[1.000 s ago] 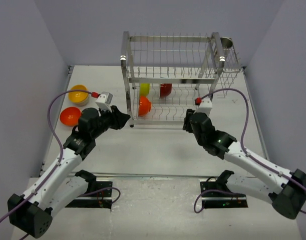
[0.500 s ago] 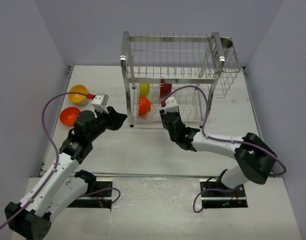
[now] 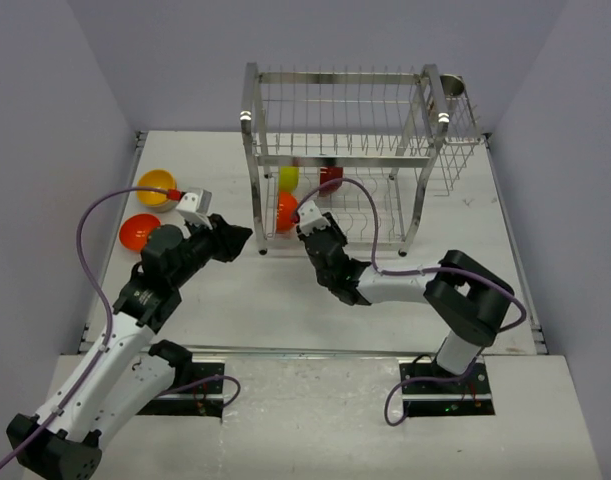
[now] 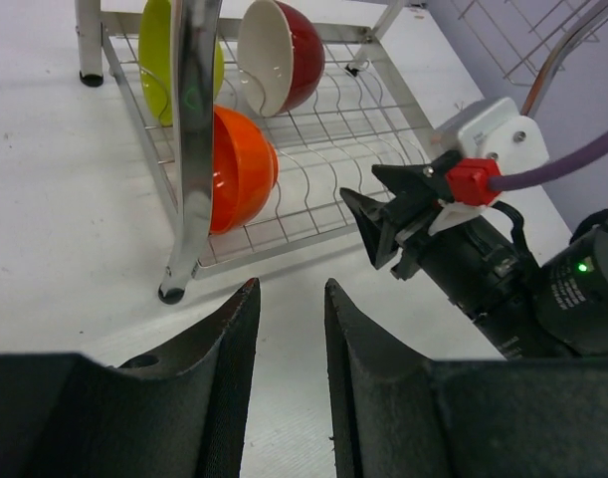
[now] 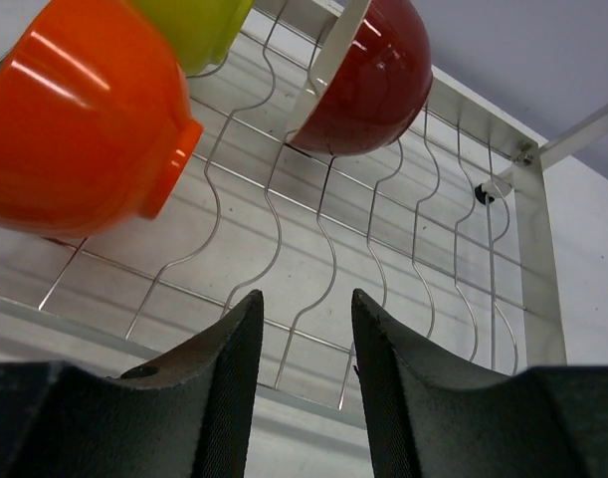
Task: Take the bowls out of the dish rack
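The dish rack (image 3: 340, 150) stands at the back of the table. On its lower tier sit an orange bowl (image 3: 286, 211), a lime-green bowl (image 3: 288, 178) and a dark red bowl (image 3: 331, 178). My right gripper (image 3: 305, 221) is open and empty at the rack's front edge, just right of the orange bowl (image 5: 85, 119), with the dark red bowl (image 5: 368, 85) beyond it. My left gripper (image 3: 247, 237) is open and empty on the table side of the rack's front left post (image 4: 194, 129). The orange bowl (image 4: 239, 169) lies behind that post.
A yellow bowl (image 3: 157, 188) and an orange-red bowl (image 3: 140, 232) rest on the table at the far left. A metal cup (image 3: 451, 85) sits in the rack's side basket at the upper right. The rack's upper tier holds no bowls.
My right arm has swung left along the rack's front, from its right end to beside the orange bowl. My left arm has drawn back slightly.
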{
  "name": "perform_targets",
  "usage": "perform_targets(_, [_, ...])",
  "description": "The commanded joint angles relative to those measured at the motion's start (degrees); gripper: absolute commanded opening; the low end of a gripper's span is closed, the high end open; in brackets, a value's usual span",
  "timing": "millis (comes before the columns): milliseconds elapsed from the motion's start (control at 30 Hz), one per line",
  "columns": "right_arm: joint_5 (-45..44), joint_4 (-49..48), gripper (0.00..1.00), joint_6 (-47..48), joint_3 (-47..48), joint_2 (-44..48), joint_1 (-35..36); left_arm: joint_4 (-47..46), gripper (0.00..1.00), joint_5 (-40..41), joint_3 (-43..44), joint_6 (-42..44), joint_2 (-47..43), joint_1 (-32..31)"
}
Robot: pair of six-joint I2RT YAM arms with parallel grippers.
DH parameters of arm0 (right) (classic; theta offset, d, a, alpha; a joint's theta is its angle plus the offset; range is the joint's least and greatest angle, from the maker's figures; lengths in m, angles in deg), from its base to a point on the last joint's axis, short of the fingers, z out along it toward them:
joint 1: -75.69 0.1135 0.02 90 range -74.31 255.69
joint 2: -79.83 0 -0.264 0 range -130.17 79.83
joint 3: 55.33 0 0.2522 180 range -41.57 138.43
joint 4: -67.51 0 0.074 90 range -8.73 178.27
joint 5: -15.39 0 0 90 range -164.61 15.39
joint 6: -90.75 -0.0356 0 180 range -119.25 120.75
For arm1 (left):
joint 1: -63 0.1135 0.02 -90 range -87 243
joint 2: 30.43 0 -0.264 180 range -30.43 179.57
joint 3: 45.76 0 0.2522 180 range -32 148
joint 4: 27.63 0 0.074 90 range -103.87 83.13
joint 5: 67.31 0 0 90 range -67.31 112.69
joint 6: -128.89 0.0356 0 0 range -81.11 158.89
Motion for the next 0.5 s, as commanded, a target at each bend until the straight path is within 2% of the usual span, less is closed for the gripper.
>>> perform_targets(0, [-2.45, -1.79, 0.42, 1.13, 6.39, -2.56, -0.53, -0.23, 0.34, -1.00, 0.37, 0.40, -1.74, -0.33])
perform_targets(67, [-5.09, -0.28, 0.42, -2.90, 6.67, -2.66, -0.35, 0.12, 0.34, -1.52, 0.28, 0.40, -2.28, -0.33])
perform_targets(133, [-7.28, 0.60, 0.41, -6.94, 3.70, 1.11, 0.61, 0.12, 0.34, -3.19, -0.07, 0.58, -2.45, -0.33])
perform_targets(267, [-14.57, -6.31, 0.41, -5.39, -4.04, 10.60, 5.44, -0.58, 0.36, -6.71, -1.39, 1.20, -0.35, -0.33])
perform_targets(367, [-19.92, -6.61, 0.41, -5.29, -8.96, 19.02, 10.10, -1.89, 0.33, -6.63, -1.48, 0.06, 0.71, -0.42])
perform_targets(400, [-21.52, -3.56, 0.41, -6.42, -10.19, 21.14, 11.06, -1.98, 0.33, -5.84, -1.31, -0.21, 2.02, -0.42])
perform_targets(433, [-23.10, 1.08, 0.41, -14.26, -10.38, 23.60, 12.20, -2.16, 0.33, -5.66, -0.69, -0.30, 2.99, -0.60])
perform_targets(467, [-23.98, 19.05, 0.41, -21.83, -10.03, 29.20, 12.30, -2.16, 0.33, -5.31, -0.25, -0.56, 5.26, -1.29])
